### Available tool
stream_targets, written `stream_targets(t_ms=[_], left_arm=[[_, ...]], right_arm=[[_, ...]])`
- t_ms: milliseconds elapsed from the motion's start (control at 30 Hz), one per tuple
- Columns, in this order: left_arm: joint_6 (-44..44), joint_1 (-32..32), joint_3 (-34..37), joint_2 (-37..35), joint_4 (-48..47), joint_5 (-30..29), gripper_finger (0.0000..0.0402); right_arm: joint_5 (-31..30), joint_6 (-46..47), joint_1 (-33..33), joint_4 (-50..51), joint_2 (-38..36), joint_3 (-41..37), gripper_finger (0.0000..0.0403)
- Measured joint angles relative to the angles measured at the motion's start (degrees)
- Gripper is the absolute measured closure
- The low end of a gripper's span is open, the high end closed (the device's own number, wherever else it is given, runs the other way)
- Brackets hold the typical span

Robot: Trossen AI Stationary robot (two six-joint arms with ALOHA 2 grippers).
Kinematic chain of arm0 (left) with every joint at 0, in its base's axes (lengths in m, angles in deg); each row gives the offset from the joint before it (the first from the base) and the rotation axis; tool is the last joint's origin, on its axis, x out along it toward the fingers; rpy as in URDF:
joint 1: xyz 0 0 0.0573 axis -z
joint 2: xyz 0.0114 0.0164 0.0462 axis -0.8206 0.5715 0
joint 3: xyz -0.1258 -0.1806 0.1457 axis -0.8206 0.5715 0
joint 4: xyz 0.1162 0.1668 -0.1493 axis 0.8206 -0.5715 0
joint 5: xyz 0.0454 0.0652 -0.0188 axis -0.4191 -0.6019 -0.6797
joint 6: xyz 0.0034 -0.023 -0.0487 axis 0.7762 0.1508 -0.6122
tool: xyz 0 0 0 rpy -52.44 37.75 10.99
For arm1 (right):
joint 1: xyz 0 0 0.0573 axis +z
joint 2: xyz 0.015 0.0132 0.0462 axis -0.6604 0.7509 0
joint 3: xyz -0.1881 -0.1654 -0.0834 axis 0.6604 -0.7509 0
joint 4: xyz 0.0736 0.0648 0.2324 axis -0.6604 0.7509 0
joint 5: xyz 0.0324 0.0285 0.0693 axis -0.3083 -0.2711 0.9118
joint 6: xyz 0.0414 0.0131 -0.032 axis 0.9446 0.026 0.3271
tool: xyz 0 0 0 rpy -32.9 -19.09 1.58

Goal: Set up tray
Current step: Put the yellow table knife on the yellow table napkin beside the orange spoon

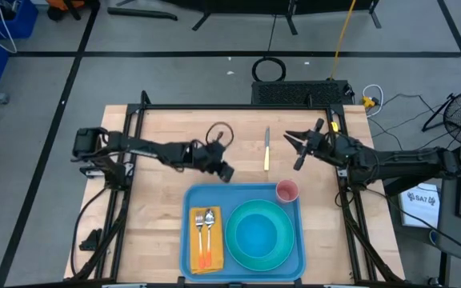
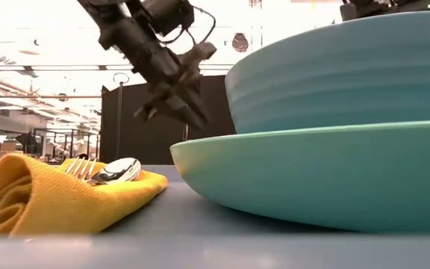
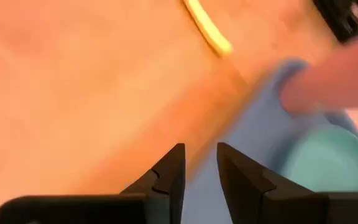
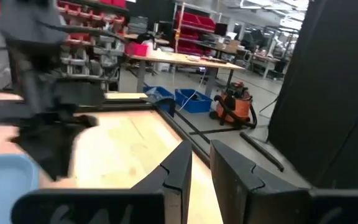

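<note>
The light-blue tray [image 1: 242, 193] lies at the table's near edge. It holds a yellow napkin [image 1: 205, 250] with a fork and spoon [image 1: 205, 221] on it, a teal plate [image 1: 260, 234] with a bowl [image 2: 349, 75] on it, and a pink cup [image 1: 286, 190] in the far right corner. A knife with a yellow handle [image 1: 266, 150] lies flat on the wood beyond the tray. My left gripper [image 1: 226, 173] hangs just above the tray's far left rim, its fingers nearly together and empty [image 3: 201, 155]. My right gripper [image 1: 290, 138] hovers right of the knife, level and empty [image 4: 201, 155].
Bare wood table [image 1: 158, 208] lies left of the tray and across the far half. A black metal frame [image 1: 238, 106] borders the table's far edge and sides. A black cable loop [image 1: 219, 130] rides above the left wrist. Shelves and benches show in the room beyond.
</note>
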Motion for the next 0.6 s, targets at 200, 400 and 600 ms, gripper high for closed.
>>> stream_targets(t_ms=[200,400,600], left_arm=[[10.81,-6.12,-0.05,0.05,7.42,0.96,0.0305],[10.02,-11.19,-0.16,3.10,23.56,17.16,0.0305],[11.08,-13.67,-0.91,4.07,26.61,22.39,0.0305]], right_arm=[[-0.24,3.10,-1.81,-2.46,3.89,0.00,0.0353],[-3.46,4.16,-4.75,-3.80,8.21,0.18,0.0353],[0.56,12.09,-8.78,13.82,16.25,10.55,0.0353]])
